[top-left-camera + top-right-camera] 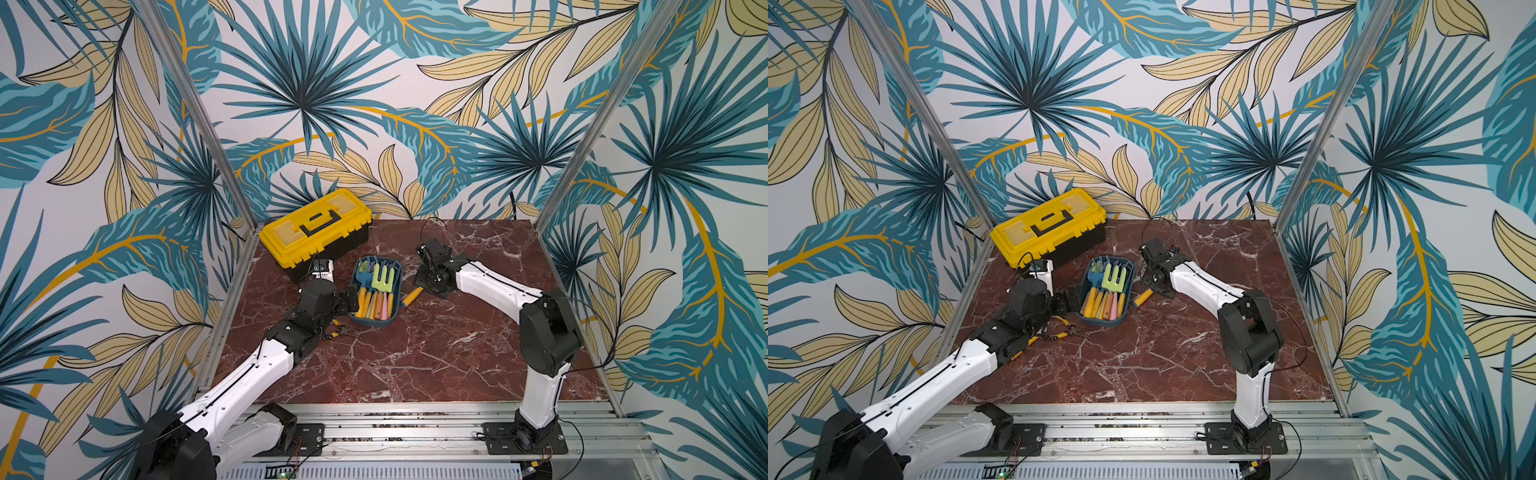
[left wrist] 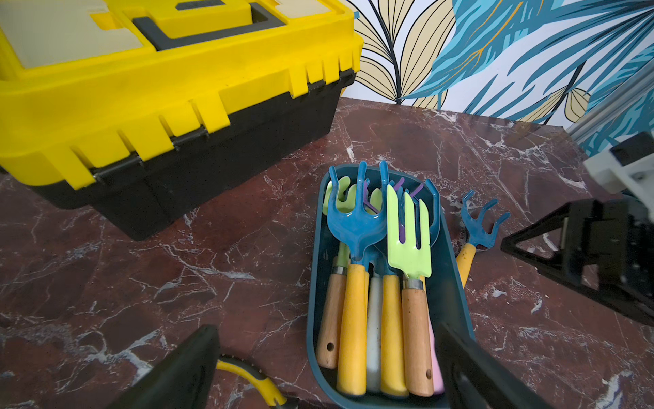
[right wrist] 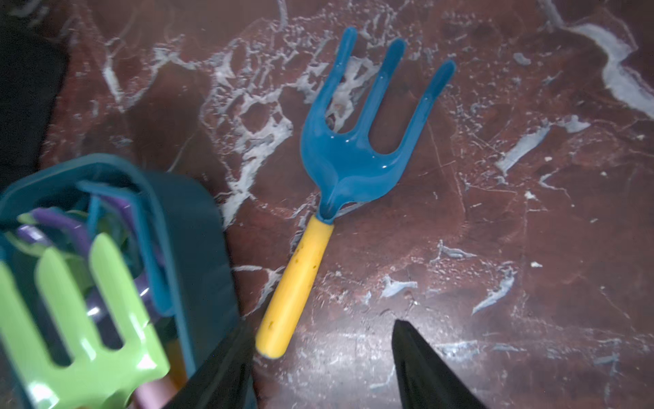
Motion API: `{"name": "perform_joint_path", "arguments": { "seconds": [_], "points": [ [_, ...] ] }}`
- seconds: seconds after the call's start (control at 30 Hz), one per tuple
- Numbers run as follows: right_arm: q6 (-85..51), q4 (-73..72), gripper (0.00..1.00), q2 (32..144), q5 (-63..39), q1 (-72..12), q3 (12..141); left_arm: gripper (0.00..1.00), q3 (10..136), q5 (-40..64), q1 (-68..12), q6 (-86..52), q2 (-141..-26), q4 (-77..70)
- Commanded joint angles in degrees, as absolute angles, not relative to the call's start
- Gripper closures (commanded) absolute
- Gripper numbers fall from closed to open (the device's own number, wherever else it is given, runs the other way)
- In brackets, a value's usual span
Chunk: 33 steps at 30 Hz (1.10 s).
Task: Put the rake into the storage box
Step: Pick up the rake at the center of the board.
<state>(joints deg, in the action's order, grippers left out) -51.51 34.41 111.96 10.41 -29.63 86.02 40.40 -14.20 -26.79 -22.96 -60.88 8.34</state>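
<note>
The rake [image 3: 329, 212], blue-headed with a yellow handle, lies flat on the marble just right of the storage box [image 3: 198, 248]. In both top views only its handle [image 1: 412, 296] [image 1: 1143, 297] shows, poking out from under my right wrist. My right gripper [image 3: 322, 327] hangs open above the handle's end, which lies beside one finger; nothing is between the jaws. The storage box [image 1: 372, 322], a teal tub, holds several hand tools. My left gripper [image 2: 327, 343] stands wide open at the tub's near end, holding nothing.
A yellow-lidded black toolbox [image 1: 316, 226] stands at the back left, close behind the tub. Yellow-handled pliers [image 1: 338, 330] lie on the marble under my left wrist. The marble table [image 1: 415, 353] stretches bare toward the front and right.
</note>
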Motion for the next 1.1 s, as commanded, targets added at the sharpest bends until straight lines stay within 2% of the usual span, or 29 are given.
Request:
{"name": "perform_joint_path", "arguments": {
  "seconds": [0.0, 0.43, 0.77, 0.97, 1.07],
  "points": [
    [-55.02, 35.85, 0.32, 115.76, 9.38, -29.48, 88.11, 0.0, 39.46, -14.59, -26.46, -22.97, -60.73, 7.29],
    [-57.52, 39.46, 0.32, 126.28, 8.52, -28.95, 97.38, 0.0, 39.46, -14.44, -26.46, -22.9, -60.38, 7.34],
    [-58.71, 40.89, 0.59, 128.88, 7.72, -28.48, 97.79, 0.0, 39.46, -14.24, -26.46, -22.98, -60.12, 7.43],
    [-58.29, 40.87, 0.76, 124.03, 8.53, -27.48, 93.66, 0.0, 39.46, -14.42, -26.47, -22.96, -60.22, 7.39],
    [-57.13, 40.79, 0.79, 119.46, 10.19, -26.92, 90.63, 0.0, 39.35, -14.42, -26.46, -23.01, -60.29, 7.27]
  ]
}}
